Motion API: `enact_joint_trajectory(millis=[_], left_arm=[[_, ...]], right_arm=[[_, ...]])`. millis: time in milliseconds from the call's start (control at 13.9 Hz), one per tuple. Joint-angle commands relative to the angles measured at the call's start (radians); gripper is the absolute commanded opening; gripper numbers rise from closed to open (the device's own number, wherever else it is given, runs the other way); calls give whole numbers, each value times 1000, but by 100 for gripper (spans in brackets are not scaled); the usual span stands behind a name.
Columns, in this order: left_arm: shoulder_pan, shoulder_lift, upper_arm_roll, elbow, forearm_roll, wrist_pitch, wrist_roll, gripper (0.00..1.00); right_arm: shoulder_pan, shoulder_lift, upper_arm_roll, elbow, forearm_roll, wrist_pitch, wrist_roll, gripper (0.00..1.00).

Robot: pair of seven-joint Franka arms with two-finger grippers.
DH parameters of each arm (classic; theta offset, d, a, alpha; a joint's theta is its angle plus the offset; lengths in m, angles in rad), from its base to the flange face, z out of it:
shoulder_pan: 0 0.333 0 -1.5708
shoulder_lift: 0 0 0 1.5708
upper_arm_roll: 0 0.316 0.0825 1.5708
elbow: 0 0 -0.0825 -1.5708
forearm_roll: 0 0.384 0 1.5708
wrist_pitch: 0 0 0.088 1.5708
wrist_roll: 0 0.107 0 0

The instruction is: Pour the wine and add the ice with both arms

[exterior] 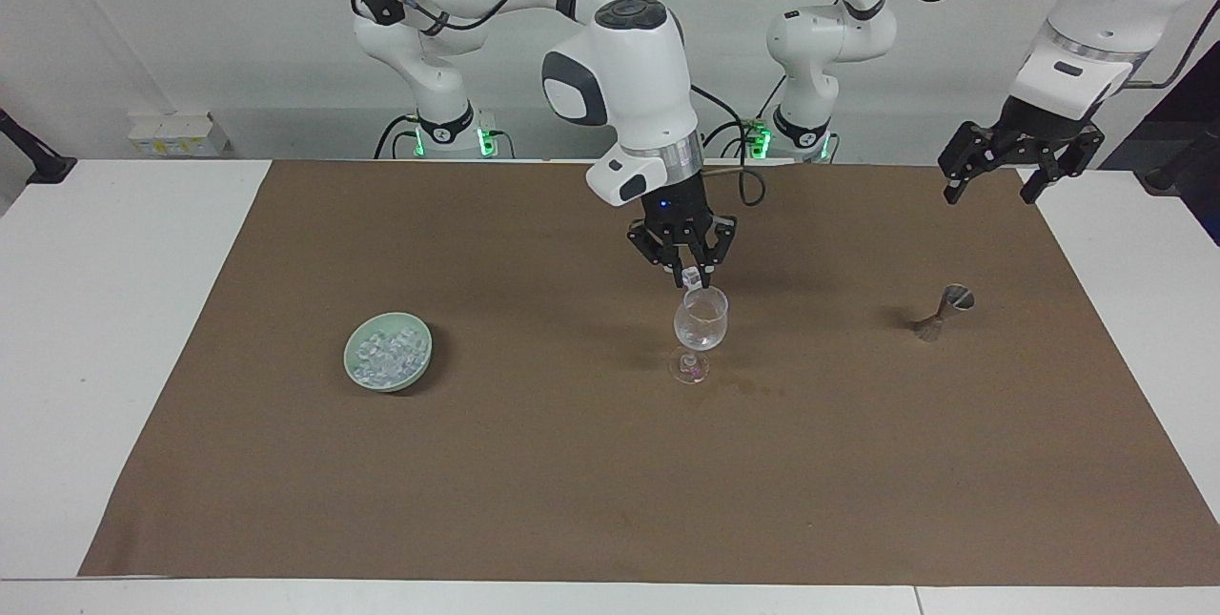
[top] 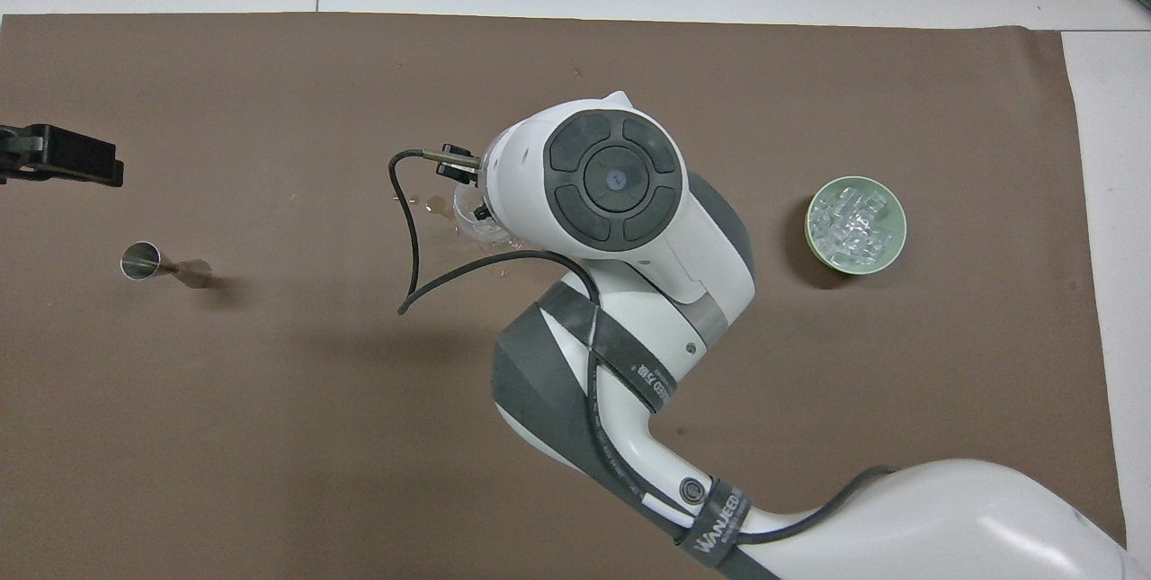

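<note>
A: Where is the right gripper at this moment?

B: It hangs directly over the stemmed glass, which stands upright near the middle of the brown mat. Its fingertips are clenched on 1 small clear ice chunk, just above the glass's rim. In the overhead view the arm's wrist covers most of the glass, so only part of its rim shows.

A: And the rest of the ice?

B: The ice fills a pale green bowl that sits on the mat toward the right arm's end of the desk, well apart from the glass and about as far from the robots as the glass. From above, the chunks lie heaped inside the bowl's rim.

A: The left gripper?

B: It waits in the air over the mat's side edge at the left arm's end, with its jaws spread wide and nothing between them.

A: Anything else on the mat?

B: 1 metal jigger stands upright near the left arm's end of the mat, and a few small wet spots lie just beside the glass.
</note>
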Motion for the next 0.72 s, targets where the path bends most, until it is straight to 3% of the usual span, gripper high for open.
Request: enact_joint_trajectory(millis=[0, 645], left_arm=[[-11, -2, 5, -14, 5, 55, 8, 100], [12, -2, 7, -16, 10, 49, 65, 100]], right_arm=[[7, 32, 24, 14, -55, 1, 39, 0], [28, 83, 35, 16, -143, 33, 95, 0]])
